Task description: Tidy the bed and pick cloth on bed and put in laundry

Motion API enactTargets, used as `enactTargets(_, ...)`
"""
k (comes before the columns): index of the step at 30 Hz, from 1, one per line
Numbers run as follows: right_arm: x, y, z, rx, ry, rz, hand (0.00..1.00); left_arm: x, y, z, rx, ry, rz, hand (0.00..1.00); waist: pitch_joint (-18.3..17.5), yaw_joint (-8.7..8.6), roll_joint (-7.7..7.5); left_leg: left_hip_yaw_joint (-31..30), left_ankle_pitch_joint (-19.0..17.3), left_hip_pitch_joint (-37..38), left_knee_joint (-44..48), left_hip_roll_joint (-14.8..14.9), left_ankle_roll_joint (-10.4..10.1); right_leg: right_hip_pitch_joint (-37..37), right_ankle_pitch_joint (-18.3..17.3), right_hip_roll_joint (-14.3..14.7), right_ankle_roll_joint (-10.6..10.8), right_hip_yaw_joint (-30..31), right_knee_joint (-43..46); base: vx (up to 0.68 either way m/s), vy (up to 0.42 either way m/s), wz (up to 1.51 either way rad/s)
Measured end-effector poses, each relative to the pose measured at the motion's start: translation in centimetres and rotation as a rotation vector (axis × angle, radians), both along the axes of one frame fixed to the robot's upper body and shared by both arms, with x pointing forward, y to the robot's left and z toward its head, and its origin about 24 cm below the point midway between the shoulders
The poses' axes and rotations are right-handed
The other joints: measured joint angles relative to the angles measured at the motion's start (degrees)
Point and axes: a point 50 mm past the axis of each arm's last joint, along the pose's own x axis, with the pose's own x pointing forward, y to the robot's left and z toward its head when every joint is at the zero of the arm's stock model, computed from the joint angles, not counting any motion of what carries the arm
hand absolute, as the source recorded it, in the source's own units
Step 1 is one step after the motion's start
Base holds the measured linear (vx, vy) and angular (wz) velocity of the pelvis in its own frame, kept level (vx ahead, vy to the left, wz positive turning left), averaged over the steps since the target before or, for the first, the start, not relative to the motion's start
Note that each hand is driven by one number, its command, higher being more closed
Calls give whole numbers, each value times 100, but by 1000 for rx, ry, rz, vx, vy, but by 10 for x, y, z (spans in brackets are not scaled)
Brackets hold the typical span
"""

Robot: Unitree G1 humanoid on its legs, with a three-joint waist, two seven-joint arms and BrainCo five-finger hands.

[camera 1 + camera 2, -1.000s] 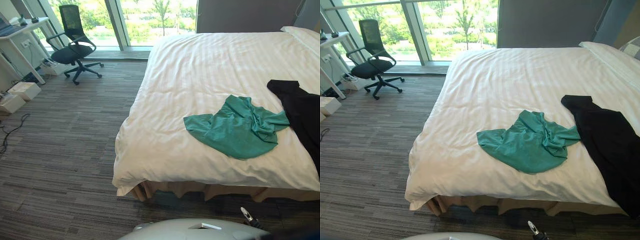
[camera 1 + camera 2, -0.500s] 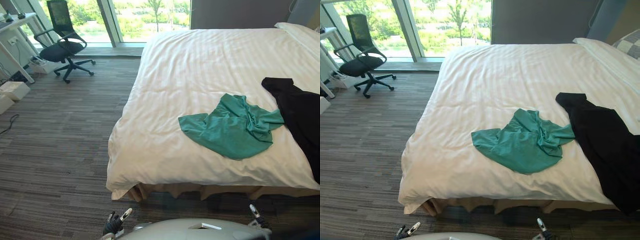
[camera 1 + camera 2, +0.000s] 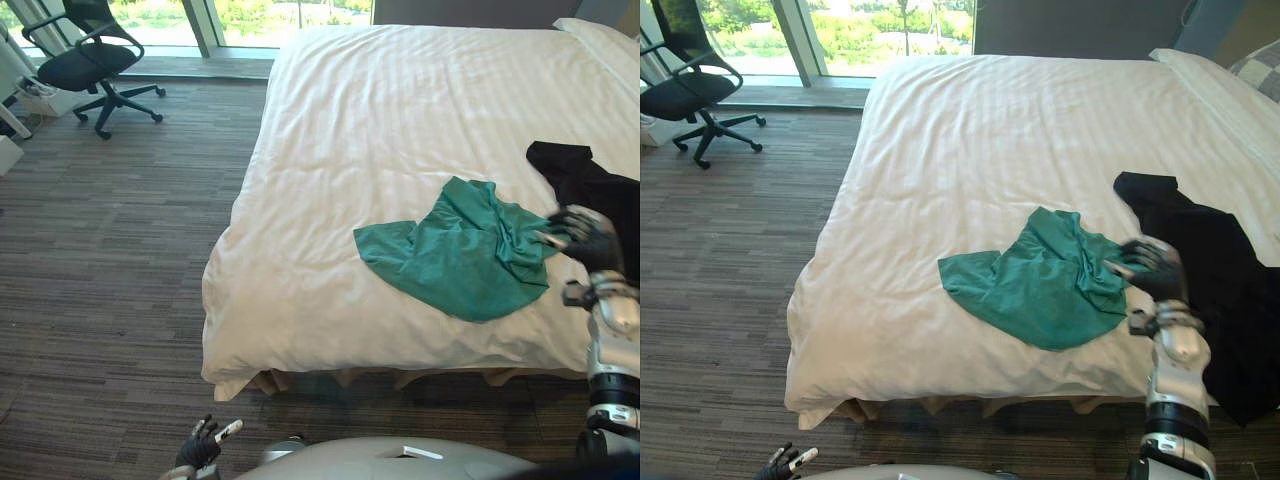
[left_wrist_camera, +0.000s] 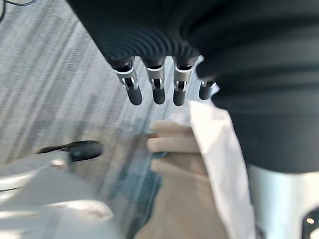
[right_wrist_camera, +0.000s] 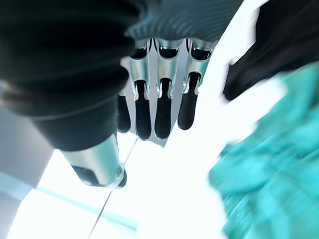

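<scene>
**Teal cloth on the bed, right hand open right next to it**

From the head views we've got the bed [image 3: 330, 180] under a white duvet. The teal cloth [image 3: 455, 255] lies crumpled on it, close to the bed's near edge. A black cloth [image 3: 1220, 240] lies on the bed too, just beside the teal one. The right hand [image 3: 585, 238] is up over the bed between the two, at the teal cloth's edge. From up there we can't tell if it's touching fabric.

The right wrist view helps here. Its fingers [image 5: 162, 112] are straight in a row with the thumb off to the side and nothing in them. White duvet shows past the tips, with teal and black both to one side. So it's half open and empty.

The left hand [image 3: 203, 447] is low, off the bed, over the carpet [image 3: 110, 250] near the bed's near corner. Its wrist view adds what the head views can't. The fingers [image 4: 158, 92] hang straight and hold nothing, and past them the duvet's corner drapes over the tan bed base [image 4: 182, 167].

The right eye view takes in a lot more of the black cloth, which runs down to the bed's near edge. It also catches a checked pillow [image 3: 1262, 70] at the bed's far corner. An office chair [image 3: 85, 60] sits well away from the bed, by the window [image 3: 880, 25].
</scene>
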Motion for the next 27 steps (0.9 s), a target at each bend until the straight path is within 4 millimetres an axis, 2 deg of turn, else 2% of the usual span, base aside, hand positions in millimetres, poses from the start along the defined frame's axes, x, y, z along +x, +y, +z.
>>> enactTargets(1, 2, 6, 1, -7, 3, 34, 100, 0, 0, 0, 0, 1, -4, 0, 1, 5, -2, -10, 0, -1, 0, 8, 0, 5, 2, 1, 0, 0, 1, 43, -83, 19)
enactTargets(3, 14, 48, -1, -13, 51, 245, 100, -1, -3, -1, -6, 8, -17, 0, 10, 59, -10, -133, 1, 1, 2, 73, 0, 57, 5, 19, 4, -36, 5, 48, -88, 19)
enactTargets(4, 16, 57, -3, 4, 65, 279, 100, -1, -4, -1, -7, 7, -23, 0, 12, 93, -6, -149, 1, 1, 6, 73, 0, 74, 5, 22, 5, -55, 8, 67, -114, 19)
enactTargets(6, 26, 94, -10, 80, 121, 413, 100, 0, -4, -1, -6, 7, -31, 0, 55, 178, -28, -211, 1, -67, 209, 82, 0, 111, 38, 1, 56, -105, 72, 53, -79, 14)
enactTargets(7, 29, 104, -10, 90, 130, 444, 100, 0, -4, -1, -6, 6, -31, 0, 65, 213, -18, -271, 1, -127, 291, 87, 0, 144, 68, -2, 60, -131, 81, 59, -87, 25)
enactTargets(9, 39, 137, -4, 154, 156, 555, 100, 1, -3, -1, -7, 1, -34, 0, 179, 283, 16, -476, 1, -179, 524, 132, 0, 229, 134, -4, 35, -175, 207, 75, -90, 32)
enactTargets(11, 44, 155, 1, 197, 168, 606, 100, 1, -2, 0, -15, -4, -39, 0, 240, 355, 14, -606, 1, -186, 647, 147, 0, 290, 134, -26, 35, -207, 334, 59, -48, 41)
enactTargets(12, 48, 166, 6, 221, 171, 632, 100, 3, -2, 0, -19, -10, -41, 0, 328, 455, 40, -694, -4, -191, 704, 180, 6, 292, 124, -27, 31, -295, 493, 58, -46, 44)
enactTargets(14, 56, 183, 22, 231, 147, 680, 100, 10, -1, 1, -24, -29, -52, 0, 564, 513, 3, -888, -63, -406, 1022, 206, 94, 137, -39, -76, -128, -427, 934, 28, -55, 44)
enactTargets(15, 60, 189, 27, 237, 139, 691, 100, 13, 0, 2, -24, -38, -52, 0, 634, 524, -33, -952, -73, -544, 1157, 204, 109, 21, -128, -135, -142, -471, 1142, 2, -72, 53)
enactTargets(16, 66, 196, 42, 245, 104, 702, 100, 24, 2, 4, -23, -68, -51, 0, 862, 614, -56, -1080, -96, -754, 1378, 212, 144, -186, -272, -228, -181, -493, 1525, -11, -80, 44)
enactTargets(18, 75, 206, 72, 246, 27, 724, 100, 44, 4, 7, -23, -128, -45, 0, 1415, 685, 85, -1282, -143, -1086, 1707, 334, 211, -717, -590, -350, -168, -471, 2428, -70, -97, 37)
enactTargets(19, 80, 212, 89, 233, -16, 733, 100, 58, 10, 13, -7, -177, -49, 0, 1651, 779, -5, -1373, -145, -1344, 1893, 325, 212, -1009, -810, -401, -147, -473, 2350, -128, -94, 22)
enactTargets(20, 82, 214, 98, 225, -40, 737, 100, 67, 13, 16, -3, -208, -51, 0, 1809, 810, -20, -1399, -167, -1497, 2047, 303, 183, -1101, -849, -416, -178, -491, 2292, -145, -118, 26)
enactTargets(22, 84, 225, 120, 203, -95, 756, 100, 88, 14, 25, -4, -304, -56, 0, 2281, 782, 197, -1561, -287, -2060, 2549, 450, 123, -1266, -1000, -257, -192, -630, 2310, -127, -126, 15)
enactTargets(25, 85, 227, 116, 193, -75, 753, 100, 93, 16, 28, -21, -345, -39, 0, 2328, 788, 240, -1730, -286, -2521, 2722, 544, 125, -1814, -1078, -259, -237, -636, 2731, -99, -79, -1)
enactTargets(27, 89, 219, 115, 194, -73, 709, 100, 113, 15, 35, -52, -415, -44, 0, 2340, 830, 253, -1761, -288, -2886, 2993, 499, 122, -2257, -1263, -473, -305, -632, 3355, -72, -66, 24)
